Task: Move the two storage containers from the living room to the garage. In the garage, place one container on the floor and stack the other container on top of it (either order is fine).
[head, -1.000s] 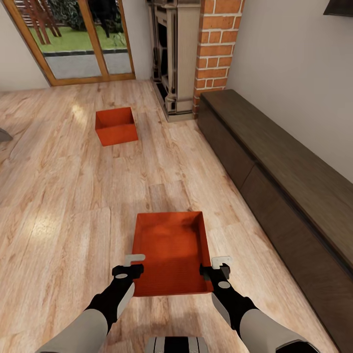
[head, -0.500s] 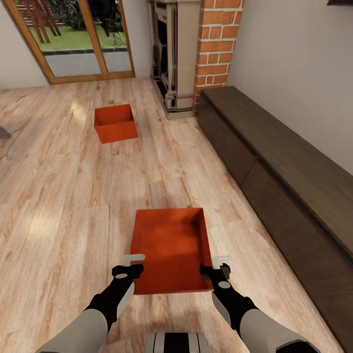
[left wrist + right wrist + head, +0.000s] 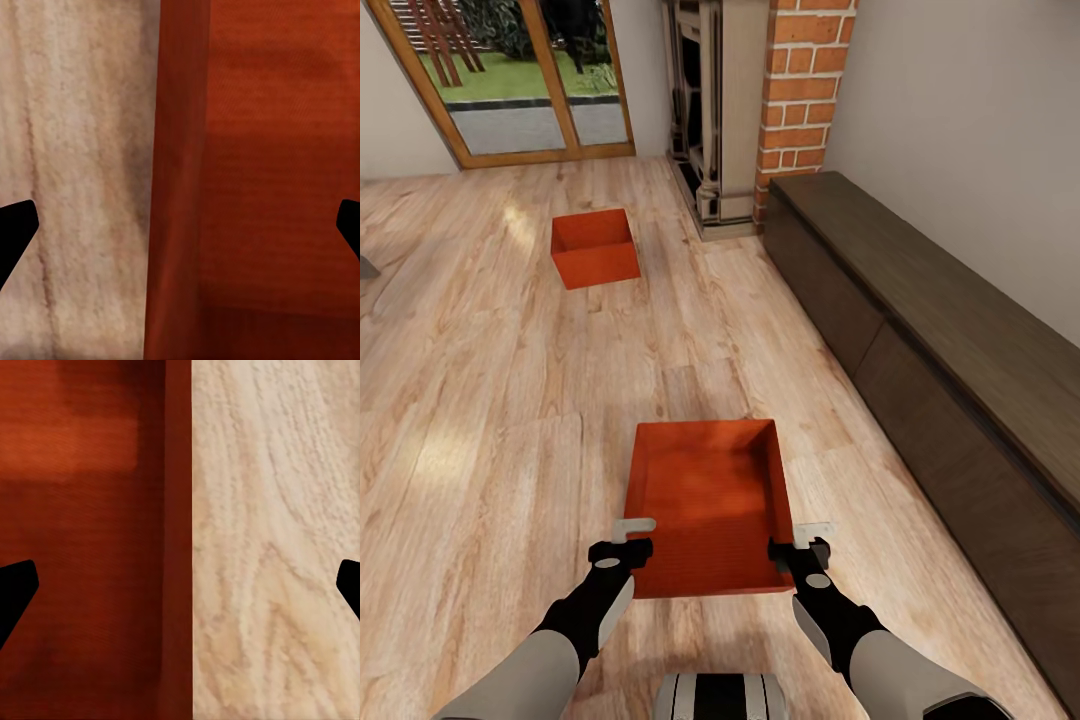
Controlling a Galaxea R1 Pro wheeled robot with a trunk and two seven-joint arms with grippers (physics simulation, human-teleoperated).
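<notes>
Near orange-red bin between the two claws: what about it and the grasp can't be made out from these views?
- Near orange-red ribbed plastic bin: its outer side walls, hidden by its own rim in the head view.
- Left claw and right claw: contact with the walls, too small in the head view; both wrist views cut the finger tips at the edges.
- Far orange-red bin: its inside floor, hidden by its front wall.

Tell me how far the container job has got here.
Nothing is done: both bins sit on the living room's wood-plank floor. In hand: the left claw and right claw, both open, straddle the near container's side walls. Left: lifting, carrying both, stacking; the far container is untouched.
</notes>
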